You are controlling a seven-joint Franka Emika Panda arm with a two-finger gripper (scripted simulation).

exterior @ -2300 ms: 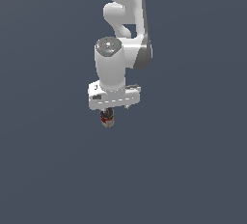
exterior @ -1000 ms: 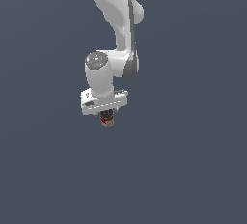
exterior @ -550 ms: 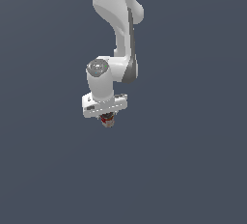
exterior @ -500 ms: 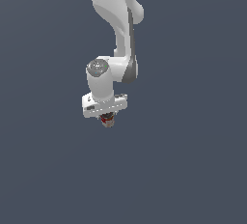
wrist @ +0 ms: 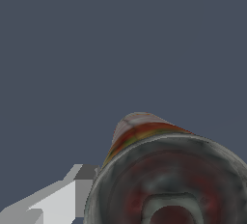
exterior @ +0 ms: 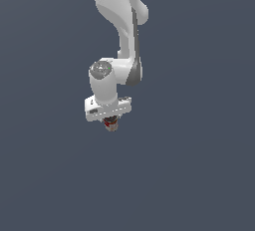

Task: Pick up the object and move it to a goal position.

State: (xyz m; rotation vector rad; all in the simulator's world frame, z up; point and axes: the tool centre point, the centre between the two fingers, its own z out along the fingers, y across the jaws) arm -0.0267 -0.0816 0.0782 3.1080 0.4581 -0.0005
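**Can held beneath my gripper**

Can first: the small metal cylinder with a red and whitish-tan label [wrist: 144, 133] fills much of my wrist view, its grey, dull rim forming a broad ring around a recessed dark end with a reddish sheen. The label wraps the curved side in bands of red, yellow-green and pale tan, and the surface looks smooth and slightly smeared. Just beside it in that view sits one of my fingers [wrist: 72, 191], a blocky white and grey piece with flat faces and hard edges, touching the can's side.

From the exterior view, my white gripper [exterior: 110, 123] points downward with the can [exterior: 111, 125] clamped between its short fingers, which are closed in on its sides; only the lower part of the can shows below the flat white bar of my hand. Above that bar rises my glossy white arm [exterior: 119, 16], made of rounded segments with dark grey joints. Everything behind is plain, flat slate-grey.
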